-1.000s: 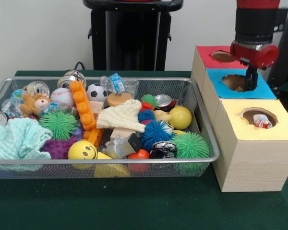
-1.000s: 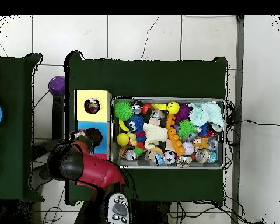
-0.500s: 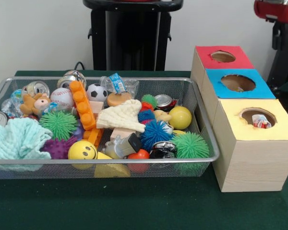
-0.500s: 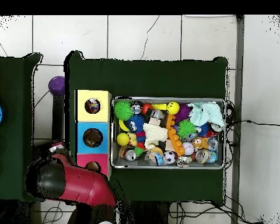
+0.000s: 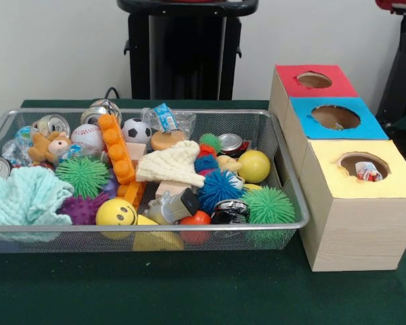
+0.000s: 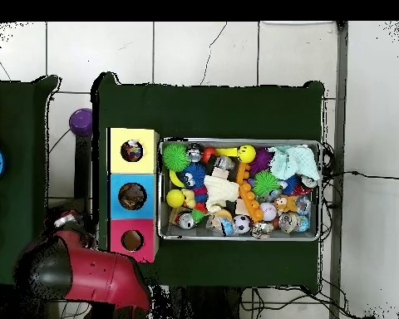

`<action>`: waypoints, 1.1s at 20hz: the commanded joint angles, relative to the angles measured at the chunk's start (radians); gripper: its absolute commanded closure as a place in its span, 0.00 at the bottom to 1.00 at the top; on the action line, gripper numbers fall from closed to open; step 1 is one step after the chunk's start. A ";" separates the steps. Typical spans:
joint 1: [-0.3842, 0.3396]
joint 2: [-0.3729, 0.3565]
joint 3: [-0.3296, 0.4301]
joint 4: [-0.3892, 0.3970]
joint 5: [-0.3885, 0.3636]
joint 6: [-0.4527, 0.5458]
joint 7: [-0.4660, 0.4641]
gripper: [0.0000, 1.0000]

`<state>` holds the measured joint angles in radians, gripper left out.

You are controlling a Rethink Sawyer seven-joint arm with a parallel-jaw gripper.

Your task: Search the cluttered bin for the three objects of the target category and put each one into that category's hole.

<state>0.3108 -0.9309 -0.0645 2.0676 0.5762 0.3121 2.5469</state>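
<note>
Bin (image 5: 284, 169): wire mesh tray on the green table (image 5: 189, 291), left of the boxes and just beside them; it is packed full.
Bin, left end: pale teal knitted cloth (image 5: 24, 196) against the near rim; small teddy bear (image 5: 51, 145) behind it; crushed cans (image 5: 51, 124) along the far left edge; baseball (image 5: 88, 137) near the bear.
Bin, middle: green spiky ball (image 5: 84, 175) beside the cloth; orange toy brick strip (image 5: 118, 154) running far to near; soccer ball (image 5: 136, 130) at the far side; yellow smiley ball (image 5: 116, 212) at the near rim; cream knitted piece (image 5: 172, 164) lying over the heap.
Bin, right end: blue spiky ball (image 5: 220, 189); another green spiky ball (image 5: 268, 205) at the near right corner; plain yellow ball (image 5: 254, 166) behind it; a can (image 5: 230, 143) further back.
Boxes: three wooden boxes in a row, each with a round hole on top; yellow-topped box (image 5: 352, 203) nearest, blue-topped box (image 5: 335, 118) in the middle, red-topped box (image 5: 311, 81) farthest.
Yellow hole: a small red and white object (image 5: 369, 171) shows inside it; I cannot tell what it is.
My arm (image 6: 82, 274): in the overhead view my red and black body sits off the table, near the red-topped box.
My jaws: I cannot tell whether they are open or closed; they do not show clearly in either view.
</note>
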 commanded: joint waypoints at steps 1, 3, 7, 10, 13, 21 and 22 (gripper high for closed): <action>0.025 0.036 -0.161 -0.002 -0.084 0.076 0.164 1.00; 0.091 0.071 -0.288 -0.045 -0.187 0.065 0.088 1.00; 0.066 0.075 -0.357 -0.056 -0.387 -0.059 -0.103 1.00; 0.003 0.064 -0.335 -0.059 -0.502 -0.092 -0.145 1.00; -0.042 0.069 -0.292 -0.049 -0.571 -0.139 -0.097 1.00; 0.040 0.235 -0.303 -0.171 -0.551 -0.188 0.080 1.00; 0.051 0.247 -0.311 -0.178 -0.543 -0.191 0.087 1.00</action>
<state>0.3268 -0.8131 -0.3758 2.0108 0.0446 0.1756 2.5469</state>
